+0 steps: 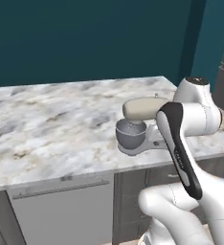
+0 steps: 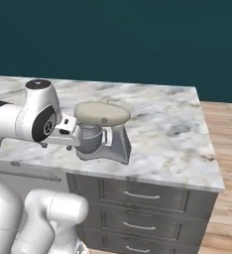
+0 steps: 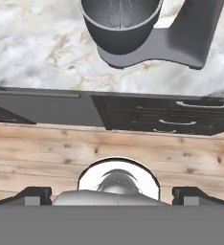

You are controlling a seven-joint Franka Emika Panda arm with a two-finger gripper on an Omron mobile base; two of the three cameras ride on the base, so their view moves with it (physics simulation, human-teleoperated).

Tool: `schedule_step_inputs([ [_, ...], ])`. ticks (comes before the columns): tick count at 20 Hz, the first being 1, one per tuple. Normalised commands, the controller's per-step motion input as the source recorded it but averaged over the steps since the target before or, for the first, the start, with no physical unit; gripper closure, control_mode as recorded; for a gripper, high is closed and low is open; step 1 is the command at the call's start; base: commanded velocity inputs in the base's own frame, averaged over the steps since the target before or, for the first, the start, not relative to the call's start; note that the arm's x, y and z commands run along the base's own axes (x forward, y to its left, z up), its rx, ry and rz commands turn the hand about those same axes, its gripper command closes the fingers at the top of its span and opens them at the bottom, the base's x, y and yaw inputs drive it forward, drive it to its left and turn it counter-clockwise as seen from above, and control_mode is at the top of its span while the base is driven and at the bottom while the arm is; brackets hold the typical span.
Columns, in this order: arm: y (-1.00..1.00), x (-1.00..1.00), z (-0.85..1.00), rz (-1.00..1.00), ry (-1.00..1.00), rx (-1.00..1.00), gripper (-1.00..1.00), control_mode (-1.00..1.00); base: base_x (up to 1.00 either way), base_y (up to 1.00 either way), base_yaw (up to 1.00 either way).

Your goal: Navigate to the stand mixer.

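1. Beige-headed stand mixer (image 1: 138,125) sits near marble counter (image 1: 51,129) front edge, right in front of arm, so base looks arrived.
2. Gripper (image 3: 112,196) spread apart, holding nothing, tucked since nav only.

The mixer (image 1: 135,125) stands alone at the counter (image 1: 51,129) front edge, center right of the left base view; bare marble spreads left and behind it.

A dark teal wall (image 1: 85,38) fills twelve o'clock behind a marble counter (image 1: 51,129). Dark grey drawers (image 2: 143,208) with silver handles sit beneath at six o'clock; wooden plank floor (image 2: 227,149) runs at three o'clock.
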Motion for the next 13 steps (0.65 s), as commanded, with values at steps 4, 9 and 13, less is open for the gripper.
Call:
schedule_step_inputs([
  [4, 0.0, 0.0, 0.0, 0.0, 0.0, 0.0, -1.0, 1.0, 0.22, -0.65, 0.14],
  [9, 0.0, 0.0, 0.0, 0.0, 0.0, 0.0, -1.0, 1.0, 0.38, -0.31, 0.03],
  [13, 0.0, 0.0, 0.0, 0.0, 0.0, 0.0, -1.0, 1.0, 0.51, -0.01, 0.0],
])
